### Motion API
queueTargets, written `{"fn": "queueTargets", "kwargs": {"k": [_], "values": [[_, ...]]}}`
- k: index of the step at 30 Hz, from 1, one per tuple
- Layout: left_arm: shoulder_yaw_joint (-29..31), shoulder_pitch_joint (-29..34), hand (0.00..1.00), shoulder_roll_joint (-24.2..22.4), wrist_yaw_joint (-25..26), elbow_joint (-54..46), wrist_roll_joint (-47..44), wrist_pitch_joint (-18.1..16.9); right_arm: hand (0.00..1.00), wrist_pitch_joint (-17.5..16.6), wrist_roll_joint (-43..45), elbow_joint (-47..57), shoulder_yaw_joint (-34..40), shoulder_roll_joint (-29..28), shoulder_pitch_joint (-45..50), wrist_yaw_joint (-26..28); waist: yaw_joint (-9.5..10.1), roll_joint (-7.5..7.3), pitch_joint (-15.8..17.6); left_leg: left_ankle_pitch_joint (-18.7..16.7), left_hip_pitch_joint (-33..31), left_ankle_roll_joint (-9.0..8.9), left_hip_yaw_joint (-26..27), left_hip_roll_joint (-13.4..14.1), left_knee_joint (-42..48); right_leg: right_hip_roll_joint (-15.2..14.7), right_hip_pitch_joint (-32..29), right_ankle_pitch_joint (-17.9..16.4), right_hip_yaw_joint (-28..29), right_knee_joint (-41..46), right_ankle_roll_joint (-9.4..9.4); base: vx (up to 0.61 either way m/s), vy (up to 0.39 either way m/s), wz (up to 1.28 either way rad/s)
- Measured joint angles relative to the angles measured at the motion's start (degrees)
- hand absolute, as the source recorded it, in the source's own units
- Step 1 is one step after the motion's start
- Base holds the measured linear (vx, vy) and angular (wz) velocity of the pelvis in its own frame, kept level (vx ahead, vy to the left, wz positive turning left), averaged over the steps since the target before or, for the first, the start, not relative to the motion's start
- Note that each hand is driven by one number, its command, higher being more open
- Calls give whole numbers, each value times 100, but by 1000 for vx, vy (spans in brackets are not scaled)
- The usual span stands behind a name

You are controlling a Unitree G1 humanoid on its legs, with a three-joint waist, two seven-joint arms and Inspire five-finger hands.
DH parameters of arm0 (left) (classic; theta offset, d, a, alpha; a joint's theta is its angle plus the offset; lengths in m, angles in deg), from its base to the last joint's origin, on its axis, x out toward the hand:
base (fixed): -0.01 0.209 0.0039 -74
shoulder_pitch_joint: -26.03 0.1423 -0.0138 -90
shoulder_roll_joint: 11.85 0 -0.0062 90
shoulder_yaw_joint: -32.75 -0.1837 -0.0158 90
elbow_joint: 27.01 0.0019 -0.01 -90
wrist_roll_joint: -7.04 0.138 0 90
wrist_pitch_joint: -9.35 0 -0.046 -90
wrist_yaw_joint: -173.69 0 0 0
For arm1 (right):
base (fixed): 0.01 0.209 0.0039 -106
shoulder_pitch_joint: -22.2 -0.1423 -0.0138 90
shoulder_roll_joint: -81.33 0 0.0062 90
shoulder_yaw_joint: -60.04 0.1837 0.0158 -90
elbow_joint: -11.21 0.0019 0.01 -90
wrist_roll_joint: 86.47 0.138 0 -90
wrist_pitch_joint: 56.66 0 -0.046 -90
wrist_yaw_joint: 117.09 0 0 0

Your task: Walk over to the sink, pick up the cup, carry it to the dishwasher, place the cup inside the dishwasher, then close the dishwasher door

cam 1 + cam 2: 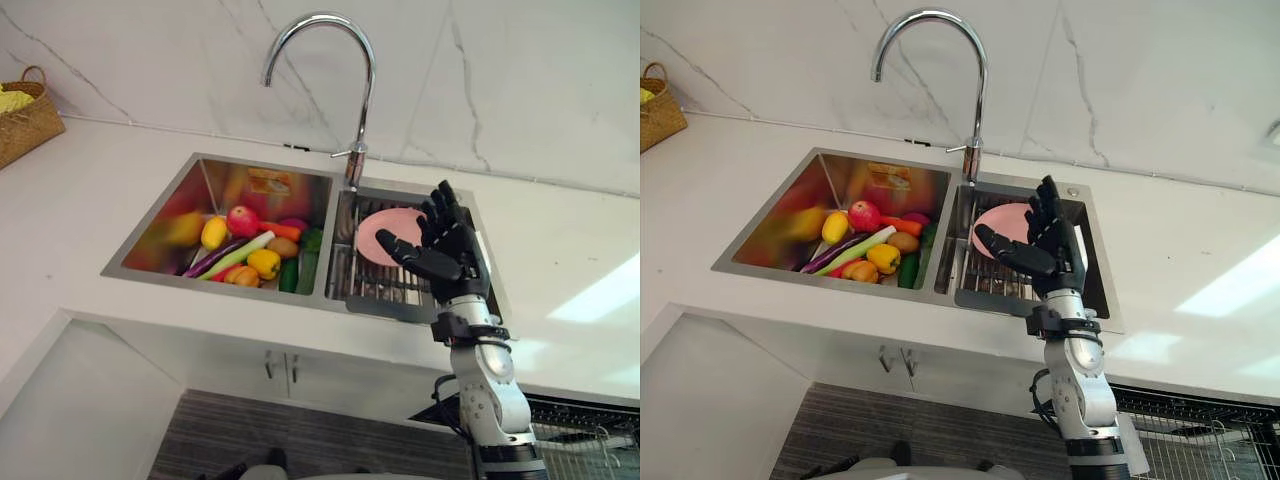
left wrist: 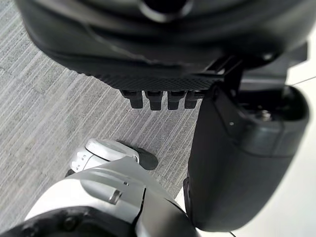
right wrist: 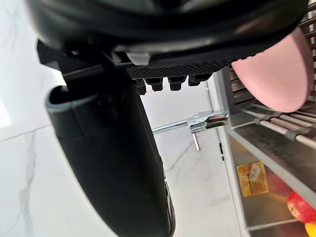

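Observation:
A pink plate (image 1: pixel 378 236) lies on the wire rack in the right basin of the steel sink (image 1: pixel 150 272). My right hand (image 1: pixel 448 252) hovers just to the right of the plate, over the basin's right side. It is open, fingers straight and pointing up, thumb reaching towards the plate without touching it. In the right wrist view the pink plate (image 3: pixel 276 79) shows just past the fingertips (image 3: pixel 170 82). My left hand (image 2: pixel 237 148) hangs low over the grey striped floor, relaxed and holding nothing.
The left basin holds several fruits and vegetables (image 1: pixel 245 255). A tall curved faucet (image 1: pixel 355 70) stands behind the sink. A woven basket (image 1: pixel 25 118) sits at the far left of the white counter. The open dishwasher's wire rack (image 1: pixel 590 430) shows at the lower right.

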Motion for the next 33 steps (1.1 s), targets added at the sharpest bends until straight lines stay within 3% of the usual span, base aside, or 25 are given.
{"fn": "queueTargets", "kwargs": {"k": [4,10,21,25,33], "values": [[23,72,100,-23,-67,-3,19,20,100,113,-1367,2,493,587,-225,3,-20,41,-34,-19,106,0,454,33,0,6,39,41,119,-68,-8,19,2,-20],[26,105,100,38,-151,4,128,125,100,153,-2453,24,909,1571,-495,340,-197,76,-53,-42,181,-13,662,48,-25,8,108,101,100,-128,1,-10,3,-9],[21,110,100,47,-226,-9,128,217,100,151,-3607,-231,853,1759,-377,1257,-299,137,-56,-57,152,-31,687,17,-29,-27,86,95,50,-134,2,-2,3,1],[-11,108,100,39,-236,-16,128,244,100,150,-3882,-747,778,1826,-365,1213,-293,197,-96,-40,118,-7,617,-13,-28,-53,89,98,-46,-151,6,24,3,10],[-30,110,100,31,-244,-35,128,309,100,116,-4299,-1441,599,1829,-376,449,-285,243,-115,-29,96,4,468,-28,-28,-67,138,98,-264,-151,7,6,-7,9]]}}
